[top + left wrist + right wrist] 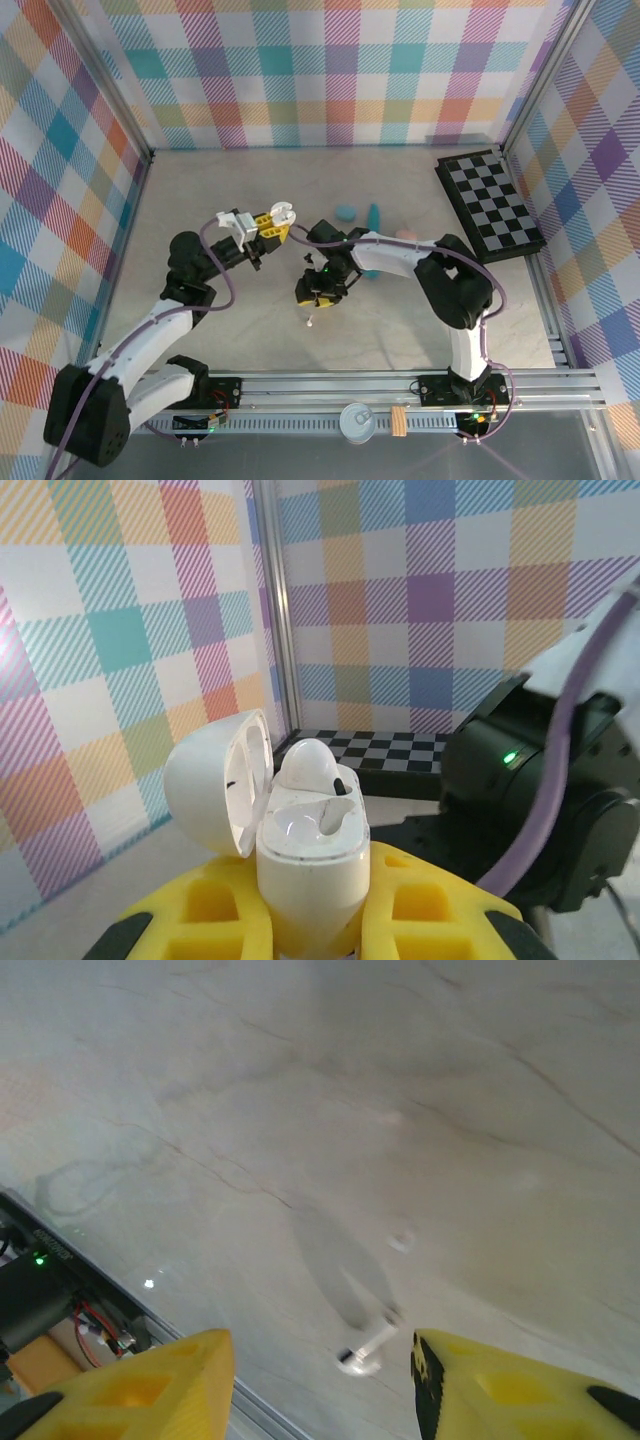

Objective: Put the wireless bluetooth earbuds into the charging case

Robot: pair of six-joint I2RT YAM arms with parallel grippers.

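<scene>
My left gripper (272, 226) is raised above the table and shut on a white charging case (310, 865). The case's lid (215, 795) hangs open to the left. One white earbud (308, 767) sits in the far slot, and the near slot (300, 828) is empty. My right gripper (318, 298) points down at the table with its yellow fingers (150, 1385) apart. A white stemmed earbud (368, 1350) lies on the table between them, touching neither finger. From above, that earbud (311, 321) lies just below the right gripper.
A blue case (345, 212), a teal stick (374, 215) and a pink case (405, 233) lie behind the right arm. A checkered board (490, 203) lies at the back right. A metal rail (400, 385) runs along the near edge, and checked walls enclose the table.
</scene>
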